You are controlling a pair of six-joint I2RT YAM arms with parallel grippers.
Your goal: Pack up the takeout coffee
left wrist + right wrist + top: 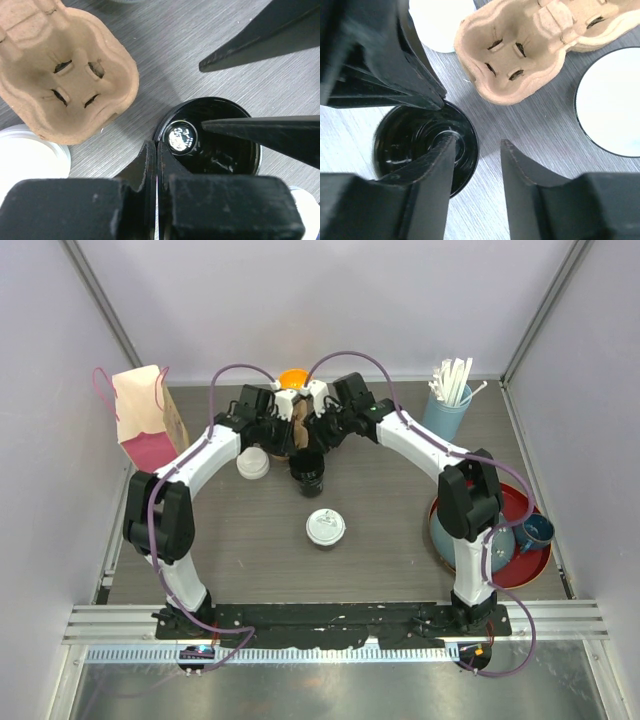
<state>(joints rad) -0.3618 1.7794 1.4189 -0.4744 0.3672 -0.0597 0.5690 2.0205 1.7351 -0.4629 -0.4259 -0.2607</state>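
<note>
An open black paper cup with no lid stands at the table's middle back. My left gripper is shut on its left rim, one finger inside and one outside. My right gripper is open and straddles the same cup's rim, its left finger inside and its right finger outside. A second cup with a white lid stands nearer the front. Another white lid lies left of the open cup. A brown pulp cup carrier lies just behind the cups and also shows in the right wrist view.
A kraft and pink paper bag stands at the back left. A light-blue tumbler of white straws stands at the back right. A red tray with a dark blue mug sits on the right. An orange object lies behind the grippers.
</note>
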